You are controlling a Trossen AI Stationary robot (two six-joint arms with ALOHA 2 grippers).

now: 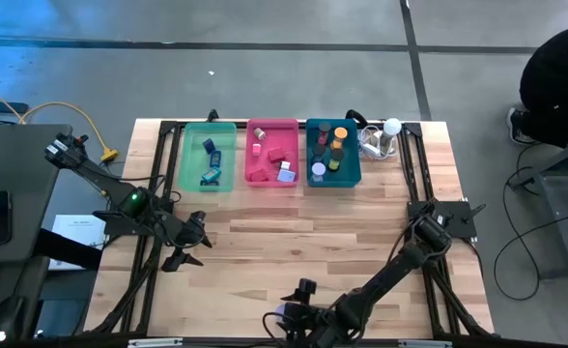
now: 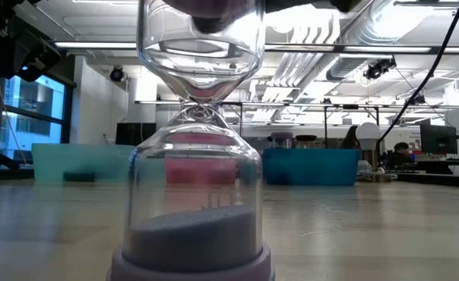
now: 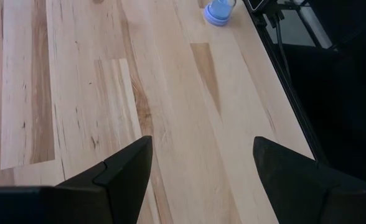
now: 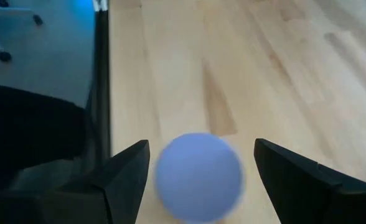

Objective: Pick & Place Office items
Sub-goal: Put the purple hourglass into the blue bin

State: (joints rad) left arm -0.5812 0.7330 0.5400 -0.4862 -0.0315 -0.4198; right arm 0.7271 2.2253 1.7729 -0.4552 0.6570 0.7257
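Right pincer (image 4: 195,171), jaws spread wide, is hovering over the lavender-capped sand timer (image 2: 194,156) at the worktop's (image 1: 313,232) near edge, apparently lining up a grasp; left pincer (image 3: 201,168), open and empty, is waiting left.

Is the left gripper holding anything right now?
No. In the left wrist view, the left gripper is open, with only bare wooden table showing between its fingers.
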